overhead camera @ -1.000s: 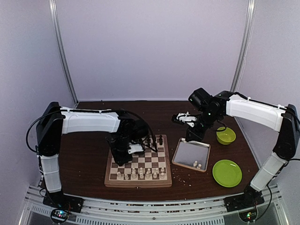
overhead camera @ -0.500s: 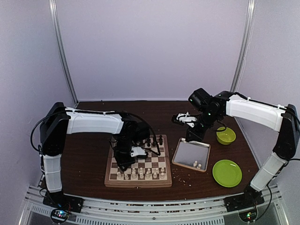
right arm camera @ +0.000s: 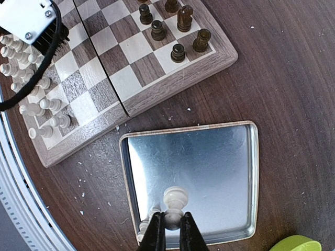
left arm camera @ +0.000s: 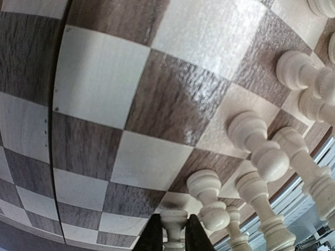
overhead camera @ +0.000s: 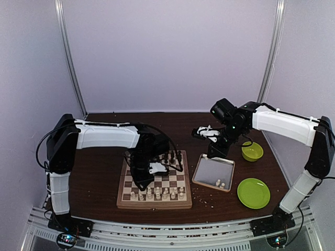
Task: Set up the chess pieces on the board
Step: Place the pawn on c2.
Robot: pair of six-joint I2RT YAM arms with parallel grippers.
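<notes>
Along the near edge of the board (overhead camera: 154,205), the chess pieces (overhead camera: 157,192) stand in two partly filled rows; we cannot count them exactly. Just right of the board on the worktop (overhead camera: 102,172), the tray (overhead camera: 209,168) holds two more cream figures in its near corner, waiting to be brought across.

Over the board's middle left, the left pincer (left arm camera: 174,231) hangs low above the squares, closed narrowly on a cream piece (left arm camera: 173,219) just behind the standing rows. We judge this one is about to be set down.

At the board's far right corner a small cluster of dark pieces (overhead camera: 172,156) stands.

Right of the board and farther back, the right pincer (right arm camera: 171,226) sits high above the tray, clamped on another cream piece (right arm camera: 175,198).

We judge the cream side well advanced, with four figures left to place.
</notes>
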